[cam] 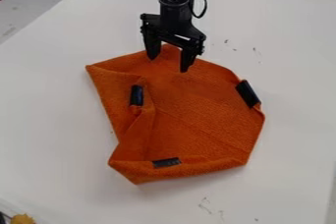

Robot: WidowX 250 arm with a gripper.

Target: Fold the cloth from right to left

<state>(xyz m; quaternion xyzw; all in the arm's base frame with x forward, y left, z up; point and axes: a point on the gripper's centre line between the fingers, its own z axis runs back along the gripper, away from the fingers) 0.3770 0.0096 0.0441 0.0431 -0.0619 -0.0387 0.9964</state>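
An orange cloth (197,115) lies on the white table, its edges partly folded inward on the left and along the bottom. Black patches mark it at the left fold, the bottom fold and the right edge. Over the cloth's upper edge hangs my gripper (169,65), its two fingers spread apart and pointing down with nothing held between them. Whether the fingertips touch the fabric I cannot tell.
The white table (289,61) extends around the cloth on all sides, with small dark marks at upper right and near the bottom. A yellow-orange object (22,219) shows at the lower left corner. Dark items stand beyond the table's far edge.
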